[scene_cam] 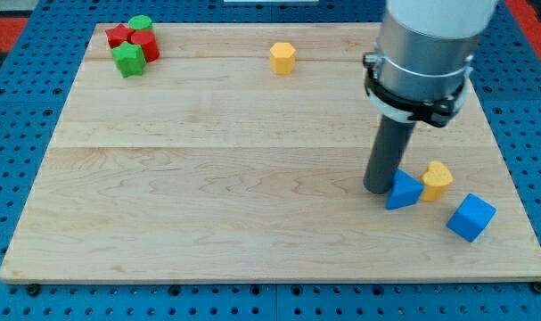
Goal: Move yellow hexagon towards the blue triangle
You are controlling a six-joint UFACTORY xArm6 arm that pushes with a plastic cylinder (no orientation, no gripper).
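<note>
My tip (378, 189), no pincer to judge, touched the blue triangle (403, 191); the yellow hexagon (282, 57) sat well apart on the wooden board (208, 178).

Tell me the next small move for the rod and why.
Probably lift away from the blue triangle and travel toward the view's top, going behind the yellow hexagon. My tip sits right against the triangle's left side, far from the hexagon near the top edge. Pushing from the hexagon's upper left would send it down and right toward the triangle.
</note>
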